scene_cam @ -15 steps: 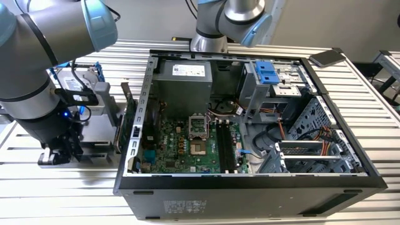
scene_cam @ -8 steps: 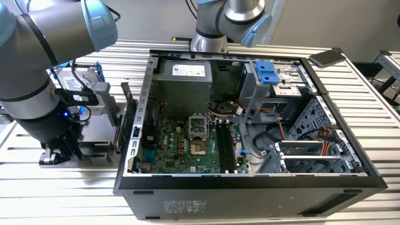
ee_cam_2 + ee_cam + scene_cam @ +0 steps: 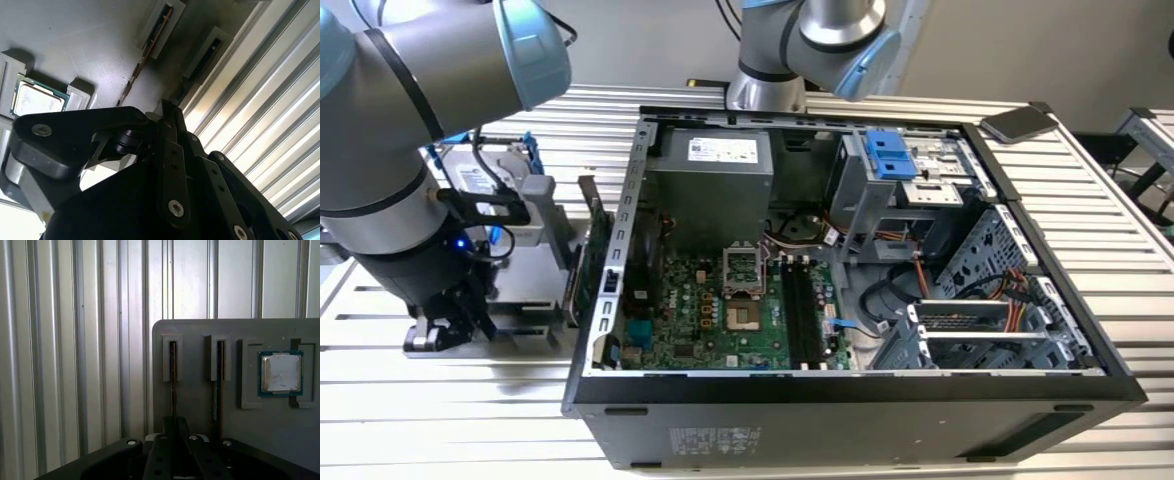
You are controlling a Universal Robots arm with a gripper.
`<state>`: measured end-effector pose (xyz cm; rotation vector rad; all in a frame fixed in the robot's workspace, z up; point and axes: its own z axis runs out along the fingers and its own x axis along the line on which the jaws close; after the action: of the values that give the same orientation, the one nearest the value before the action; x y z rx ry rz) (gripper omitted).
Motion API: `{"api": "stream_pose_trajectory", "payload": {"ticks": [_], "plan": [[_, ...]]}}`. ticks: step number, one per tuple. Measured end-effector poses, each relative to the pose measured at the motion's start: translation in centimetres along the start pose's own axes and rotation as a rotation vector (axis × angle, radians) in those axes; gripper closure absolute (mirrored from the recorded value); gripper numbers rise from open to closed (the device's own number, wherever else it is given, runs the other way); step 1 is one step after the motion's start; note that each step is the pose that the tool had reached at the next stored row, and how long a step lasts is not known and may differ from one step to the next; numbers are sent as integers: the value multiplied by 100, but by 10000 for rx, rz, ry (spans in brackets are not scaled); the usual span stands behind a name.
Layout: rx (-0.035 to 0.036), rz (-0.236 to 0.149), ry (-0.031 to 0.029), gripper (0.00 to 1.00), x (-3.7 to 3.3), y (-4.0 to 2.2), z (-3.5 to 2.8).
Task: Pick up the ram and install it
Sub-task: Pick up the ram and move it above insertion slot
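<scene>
1. Matte black on the computer case [image 3: 854, 425], at five o'clock in the exterior view.
2. Green, flecked with silver and crossed by black slots, on the motherboard [image 3: 720, 325].
3. Bright blue on the drive bracket [image 3: 891, 155], at one o'clock.
4. Silver in straight parallel ribs across the table [image 3: 440, 430].
5. Grey with pale blue caps on the arm [image 3: 387, 150], at ten o'clock.
6. Black on the gripper [image 3: 173, 426].
7. Plain grey on the holder [image 3: 200, 400]; silver with a teal-green border on the processor chip [image 3: 280, 372].
8. Dark brownish edge on the ram [image 3: 173, 370]; face colour beyond telling.
</scene>
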<state>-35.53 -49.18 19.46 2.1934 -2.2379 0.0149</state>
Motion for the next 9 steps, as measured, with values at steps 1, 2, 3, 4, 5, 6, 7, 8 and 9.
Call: {"api": "stream_pose_trajectory", "payload": {"ticks": [1,2,3,4,5,6,7,8,9], "plan": [[3,0,-3,100,0,0,-4],[2,1,-2,100,0,0,-16],[1,1,-1,100,0,0,-35],[0,1,-1,100,0,0,-55],[0,1,0,100,1,0,-74],[-1,0,0,100,1,0,-93],[0,1,0,100,1,0,-112],[0,0,0,100,1,0,-132],[0,1,0,100,2,0,-154]]}}
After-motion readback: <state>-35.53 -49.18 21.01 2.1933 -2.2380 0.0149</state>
